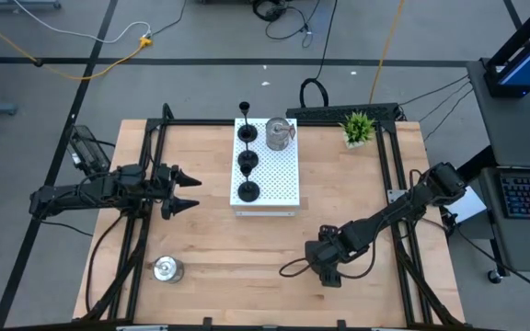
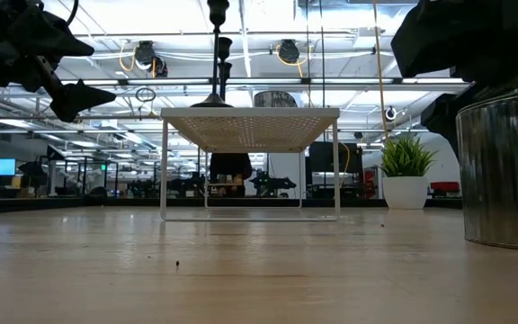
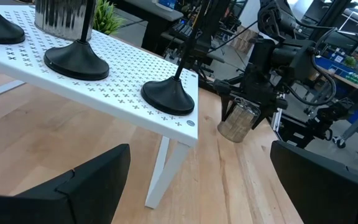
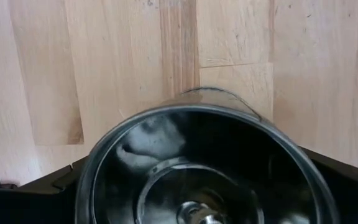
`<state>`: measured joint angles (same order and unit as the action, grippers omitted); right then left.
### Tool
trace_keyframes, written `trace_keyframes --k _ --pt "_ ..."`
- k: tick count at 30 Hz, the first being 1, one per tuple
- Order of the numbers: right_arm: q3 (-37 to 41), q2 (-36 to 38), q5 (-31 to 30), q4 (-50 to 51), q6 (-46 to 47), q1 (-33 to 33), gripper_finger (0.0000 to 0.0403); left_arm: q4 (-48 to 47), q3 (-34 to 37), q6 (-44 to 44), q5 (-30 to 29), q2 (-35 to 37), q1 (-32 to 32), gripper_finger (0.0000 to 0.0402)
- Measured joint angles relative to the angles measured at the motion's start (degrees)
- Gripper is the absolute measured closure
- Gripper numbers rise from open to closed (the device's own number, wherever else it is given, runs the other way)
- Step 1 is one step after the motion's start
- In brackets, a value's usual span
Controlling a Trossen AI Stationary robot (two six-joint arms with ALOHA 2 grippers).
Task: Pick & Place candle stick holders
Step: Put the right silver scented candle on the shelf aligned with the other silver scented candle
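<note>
Three black candle stick holders stand in a row by their round bases on the white perforated board. A silver holder stands on the board's far end. Another silver holder stands on the table at the near left. My right gripper is near the table's near edge, open around a third silver holder, which also shows in the low view. My left gripper is open and empty, above the table left of the board. My right gripper has the silver holder's round wall between its two fingers, one on each side just below the rim. The fingers come from above, pointing down. The holder is upright, open top up. Its base is at the table top; whether it rests there I cannot tell.
A small green potted plant stands at the far right of the table. Black frame rails run along the table's left and right sides. Bare wood lies between the board and the near edge.
</note>
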<state>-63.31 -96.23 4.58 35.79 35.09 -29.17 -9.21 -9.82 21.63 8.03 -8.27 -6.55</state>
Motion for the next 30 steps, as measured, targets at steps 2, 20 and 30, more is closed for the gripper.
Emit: trace_keyframes --k 2,20,30 --pt "0.0 0.0 -0.1 0.14 -0.22 0.0 0.003 0.0 0.0 0.02 0.0 -0.02 -0.02 0.0009" --pt "-0.5 3.68 0.1 3.57 -1.4 2.72 0.0054 0.0 0.0 0.31 0.0 0.0 -0.01 0.0009" --pt "-12.97 7.83 -1.74 16.9 -9.78 10.31 0.0054 0.0 0.0 0.31 0.0 -0.02 0.0 0.0009"
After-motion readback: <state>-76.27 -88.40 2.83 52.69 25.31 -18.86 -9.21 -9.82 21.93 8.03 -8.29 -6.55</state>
